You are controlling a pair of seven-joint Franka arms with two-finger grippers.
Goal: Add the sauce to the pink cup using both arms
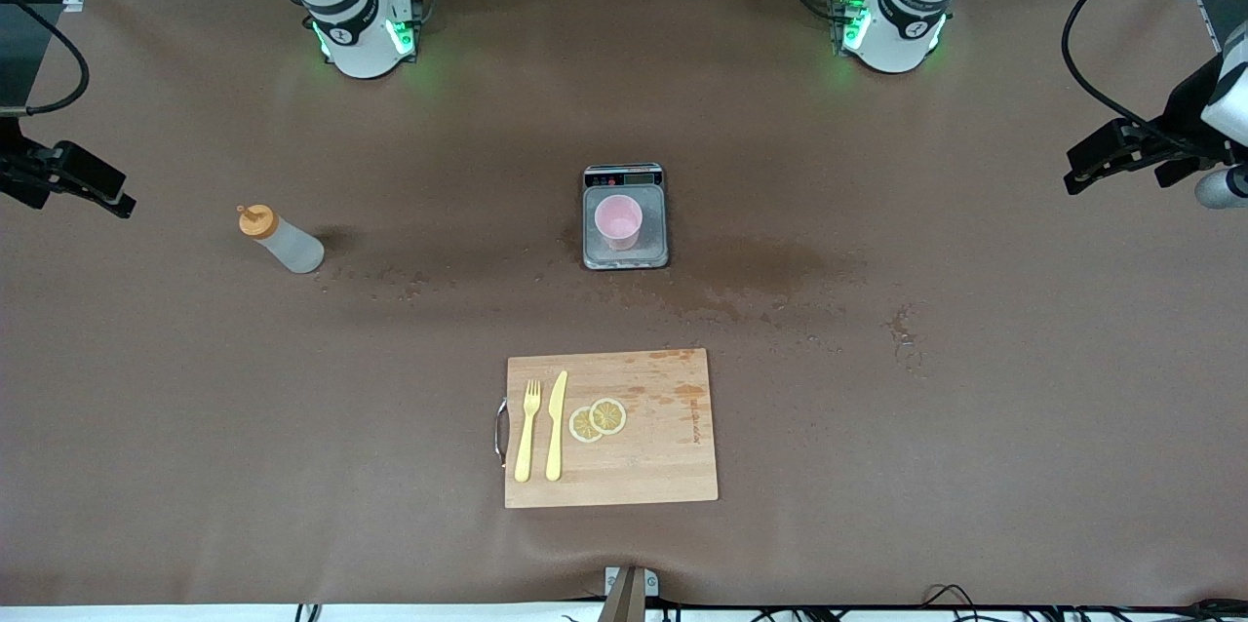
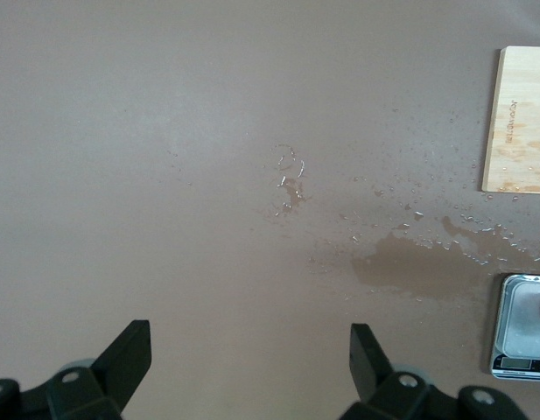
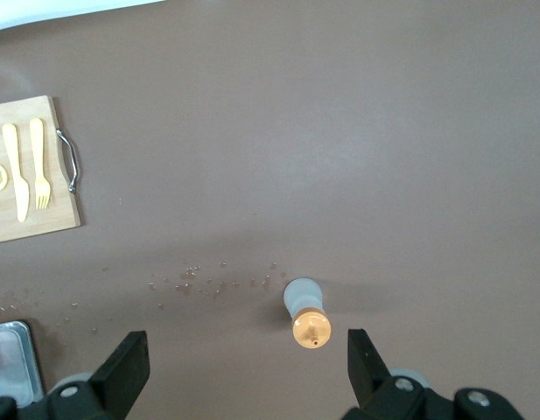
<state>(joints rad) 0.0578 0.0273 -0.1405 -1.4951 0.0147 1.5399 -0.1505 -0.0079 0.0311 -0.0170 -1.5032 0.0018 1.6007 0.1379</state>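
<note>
The sauce bottle (image 1: 281,240), whitish with an orange cap, stands upright on the brown table toward the right arm's end. In the right wrist view it (image 3: 306,313) is seen from above, well below the fingers and untouched. The pink cup (image 1: 618,220) stands on a small scale (image 1: 645,253) at the table's middle. My right gripper (image 1: 117,203) is open and empty, up in the air near that end's table edge, also seen in its wrist view (image 3: 243,363). My left gripper (image 1: 1077,178) is open and empty, over the table's other end, with bare dry table under it (image 2: 249,354).
A wooden cutting board (image 1: 663,447) lies nearer the front camera than the scale, with a yellow fork (image 1: 527,429), a knife (image 1: 556,425) and lemon slices (image 1: 597,419) on it. Wet patches (image 1: 770,271) and droplets spread beside the scale.
</note>
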